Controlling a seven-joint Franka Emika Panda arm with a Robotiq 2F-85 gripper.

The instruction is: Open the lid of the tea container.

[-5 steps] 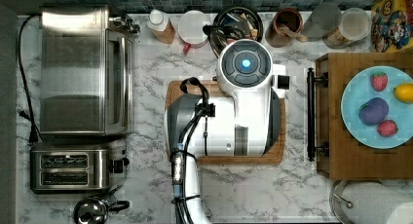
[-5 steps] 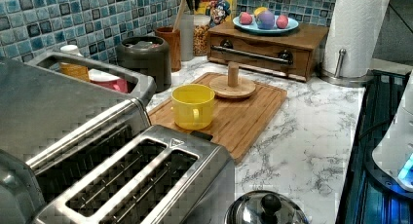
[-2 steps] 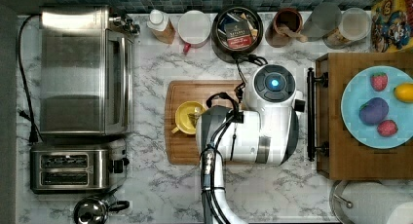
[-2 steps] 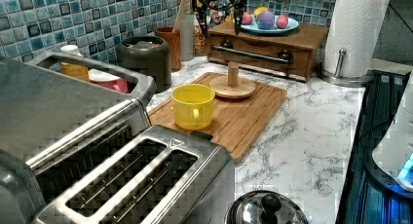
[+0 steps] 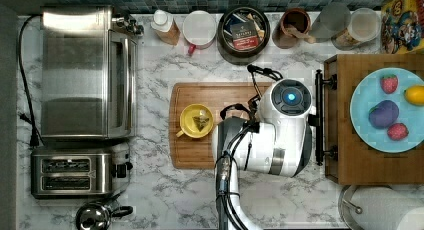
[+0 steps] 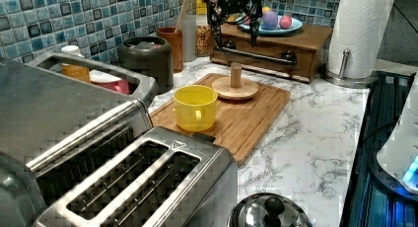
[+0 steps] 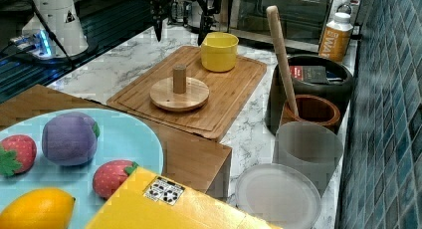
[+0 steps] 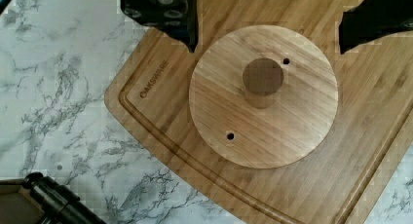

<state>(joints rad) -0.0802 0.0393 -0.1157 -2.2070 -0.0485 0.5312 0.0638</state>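
Note:
The tea container is a round black canister at the back of the counter, uncovered, with tea packets showing inside. The lid, a round wooden disc with an upright knob, lies flat on the cutting board, apart from the canister. My gripper hangs open well above the lid, holding nothing, one finger to each side of it. In the top view the arm hides the lid.
A yellow mug stands on the board near the lid. A brown jar with a wooden pestle, a white mug and a bottle flank the canister. A wooden drawer box carries a plate of fruit.
The arm has swung toward the top view's right, off the canister, which now shows fully. The gripper has come into the left view above the lid. The lid has not moved.

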